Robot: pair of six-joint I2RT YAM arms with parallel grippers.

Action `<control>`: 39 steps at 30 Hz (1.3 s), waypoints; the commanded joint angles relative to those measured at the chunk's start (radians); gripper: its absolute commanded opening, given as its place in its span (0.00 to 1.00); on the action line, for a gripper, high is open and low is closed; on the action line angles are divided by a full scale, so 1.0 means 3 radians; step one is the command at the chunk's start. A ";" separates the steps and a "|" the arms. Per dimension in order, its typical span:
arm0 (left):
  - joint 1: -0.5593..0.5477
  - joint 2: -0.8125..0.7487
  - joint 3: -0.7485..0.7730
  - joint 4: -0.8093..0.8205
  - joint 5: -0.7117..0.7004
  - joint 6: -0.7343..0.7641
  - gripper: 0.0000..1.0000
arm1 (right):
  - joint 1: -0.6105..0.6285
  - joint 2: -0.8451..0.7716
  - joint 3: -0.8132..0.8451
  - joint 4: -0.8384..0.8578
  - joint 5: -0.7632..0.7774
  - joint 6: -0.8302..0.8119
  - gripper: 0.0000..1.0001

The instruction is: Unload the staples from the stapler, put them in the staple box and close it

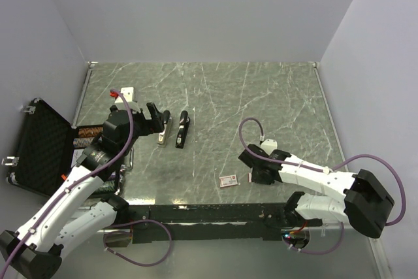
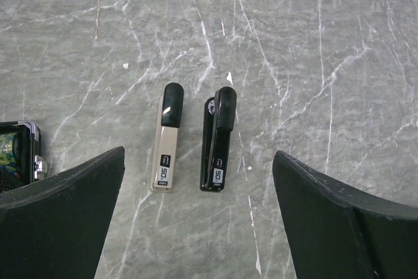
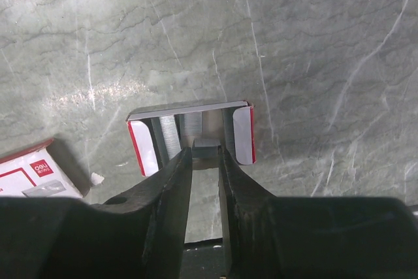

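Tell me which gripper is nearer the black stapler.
Left. The left gripper hovers open close to the black stapler, beside the neighbouring beige stapler. The right gripper is far off to its right, at a small red-and-white tray.

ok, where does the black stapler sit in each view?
Top external: the black stapler lies left of centre, its length running away from the arms.
Left wrist: it lies near mid-frame, standing upright in the picture.
Right wrist: it is not in this view.
Shared landmark: the beige stapler lies parallel to it, just to its left, in both views that show it.
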State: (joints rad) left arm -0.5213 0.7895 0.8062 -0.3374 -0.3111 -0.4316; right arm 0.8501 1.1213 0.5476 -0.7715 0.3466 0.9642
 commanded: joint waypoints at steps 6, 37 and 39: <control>0.0050 0.0012 0.0017 0.0163 0.0116 -0.0013 0.99 | -0.0016 -0.0225 0.0112 -0.0210 0.0057 0.0043 0.31; 0.0055 0.0022 0.0023 0.0148 0.0152 -0.0013 0.99 | -0.0139 -0.0010 0.0072 0.0076 0.0195 -0.0054 0.00; 0.0055 0.0032 0.0023 0.0148 0.0147 -0.0013 0.99 | -0.0139 0.0000 0.0051 0.0092 0.0190 -0.0049 0.00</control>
State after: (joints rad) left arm -0.5091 0.7982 0.8062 -0.3340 -0.2737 -0.4316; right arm 0.8169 1.1126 0.5701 -0.7650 0.3923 0.9451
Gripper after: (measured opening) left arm 0.994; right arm 0.009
